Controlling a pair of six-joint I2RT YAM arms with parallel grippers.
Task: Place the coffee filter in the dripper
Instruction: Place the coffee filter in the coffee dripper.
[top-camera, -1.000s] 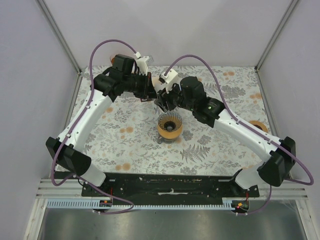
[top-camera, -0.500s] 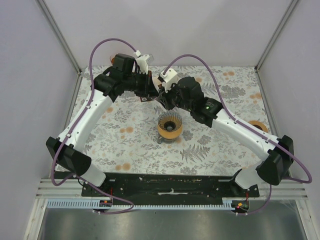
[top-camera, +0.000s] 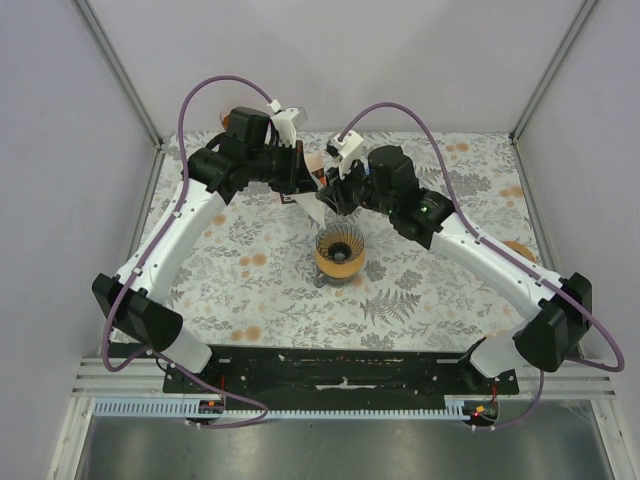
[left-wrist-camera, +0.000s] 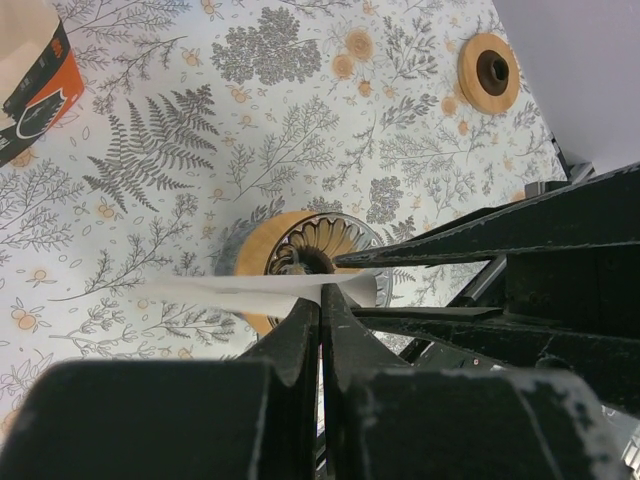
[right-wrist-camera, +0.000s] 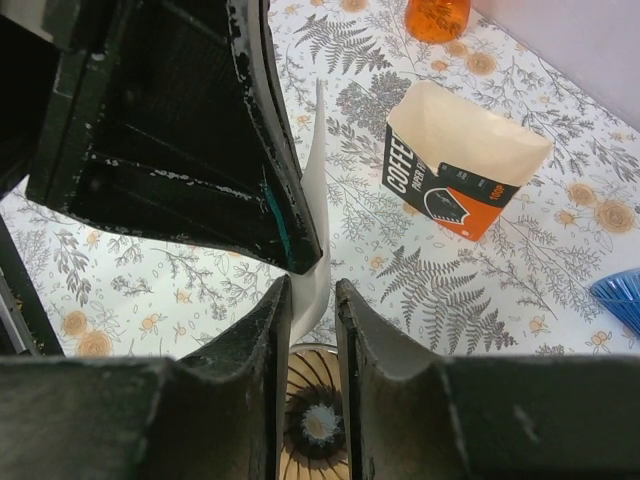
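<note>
The dripper, a glass cone with a ribbed inside on an orange-brown collar, stands mid-table. It also shows in the left wrist view and the right wrist view. My left gripper is shut on a white paper coffee filter and holds it in the air just behind and above the dripper. My right gripper faces it. Its jaws stand a narrow gap apart around the filter's lower edge, with the dripper showing through the gap.
An orange-and-black filter box stands behind the grippers. A wooden disc lies at the right. An orange object is at the back, and a blue ribbed object shows at the right wrist view's edge.
My right gripper has narrowed its jaws and now sits around the filter's edge. The left gripper has barely moved and still holds the filter.
</note>
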